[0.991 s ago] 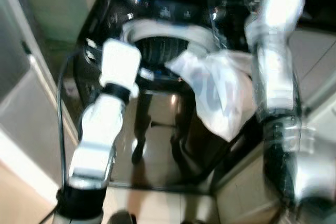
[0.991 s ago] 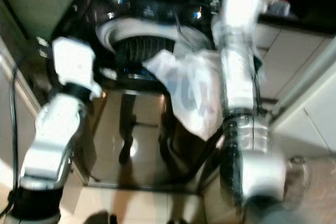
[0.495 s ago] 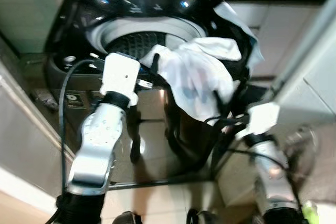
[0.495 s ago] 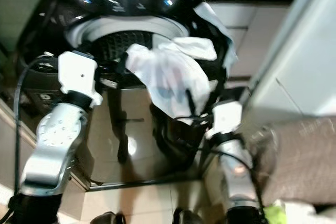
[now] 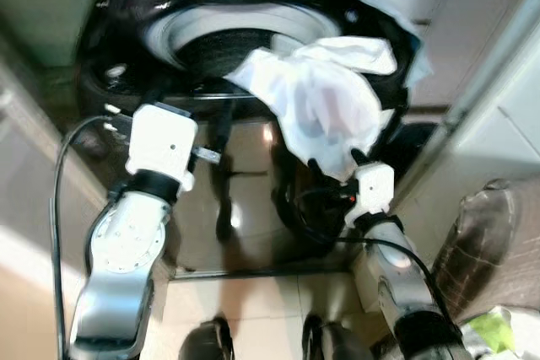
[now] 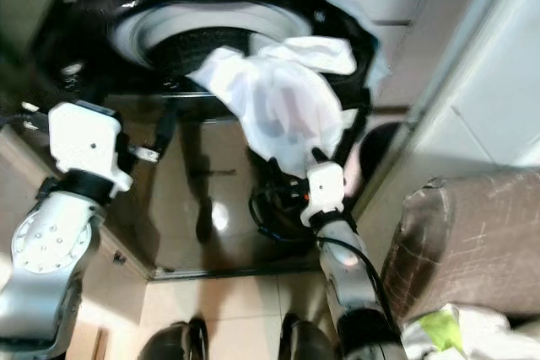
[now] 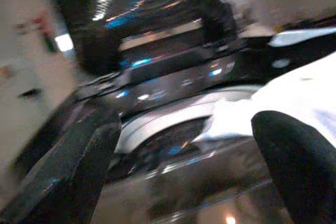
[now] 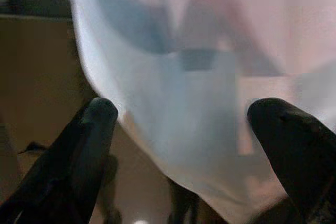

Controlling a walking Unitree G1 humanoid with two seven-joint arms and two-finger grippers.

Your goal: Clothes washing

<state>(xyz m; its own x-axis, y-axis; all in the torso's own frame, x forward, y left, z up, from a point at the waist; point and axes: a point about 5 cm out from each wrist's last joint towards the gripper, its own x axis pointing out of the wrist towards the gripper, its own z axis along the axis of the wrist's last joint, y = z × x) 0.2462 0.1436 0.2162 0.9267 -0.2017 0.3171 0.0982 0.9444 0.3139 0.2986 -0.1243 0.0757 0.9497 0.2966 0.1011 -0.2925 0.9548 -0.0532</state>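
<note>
Laundry corner, glossy black washer [image 5: 253, 6] | white shirt [image 5: 325, 107] draped over drum rim, directly above right gripper [image 8: 181, 129], fingers wide, nearer | left gripper [image 7: 184, 166] wide, beside drum.

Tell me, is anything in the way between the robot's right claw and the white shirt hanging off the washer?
Nothing visible is. The right gripper, fingers open, sits just below the white shirt, which hangs over the washing machine rim.
</note>
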